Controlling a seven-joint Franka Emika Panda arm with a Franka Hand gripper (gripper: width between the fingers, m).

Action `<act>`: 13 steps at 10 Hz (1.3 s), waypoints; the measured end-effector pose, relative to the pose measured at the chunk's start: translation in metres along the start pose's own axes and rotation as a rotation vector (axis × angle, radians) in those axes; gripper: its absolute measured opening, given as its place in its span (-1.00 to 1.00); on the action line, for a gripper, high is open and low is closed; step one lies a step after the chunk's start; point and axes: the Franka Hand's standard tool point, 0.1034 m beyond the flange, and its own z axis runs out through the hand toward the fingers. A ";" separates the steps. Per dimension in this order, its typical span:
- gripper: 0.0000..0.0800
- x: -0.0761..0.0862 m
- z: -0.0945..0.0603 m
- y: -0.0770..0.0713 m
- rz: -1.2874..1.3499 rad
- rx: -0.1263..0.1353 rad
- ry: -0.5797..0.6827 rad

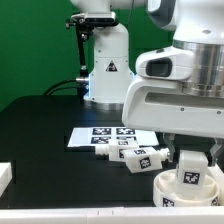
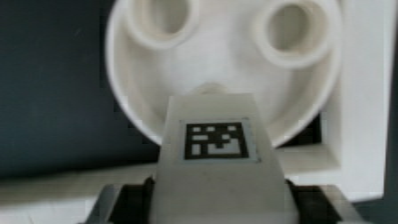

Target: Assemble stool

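The round white seat (image 1: 166, 186) lies at the exterior view's lower right, on the black table. My gripper (image 1: 196, 158) is shut on a white stool leg (image 1: 192, 174) with a tag and holds it upright over the seat. In the wrist view the leg (image 2: 217, 150) runs out from between my gripper (image 2: 217, 196) fingers (image 2: 139, 196) toward the seat (image 2: 214, 70), whose two round holes show. I cannot tell whether the leg's tip touches the seat. Two loose legs (image 1: 108, 143) (image 1: 141, 158) lie to the exterior view's left of the seat.
The marker board (image 1: 100, 133) lies flat behind the loose legs. My own robot base (image 1: 105, 70) stands at the back. A white block (image 1: 5, 176) sits at the exterior view's left edge. A low white wall (image 1: 60, 216) runs along the front.
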 end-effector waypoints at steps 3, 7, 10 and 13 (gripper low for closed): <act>-0.16 0.005 0.001 0.001 0.195 0.051 0.010; -0.16 0.006 0.002 -0.005 0.781 0.130 -0.030; -0.16 0.003 0.005 -0.005 1.045 0.176 -0.055; 0.28 -0.001 0.004 -0.003 0.818 0.151 -0.076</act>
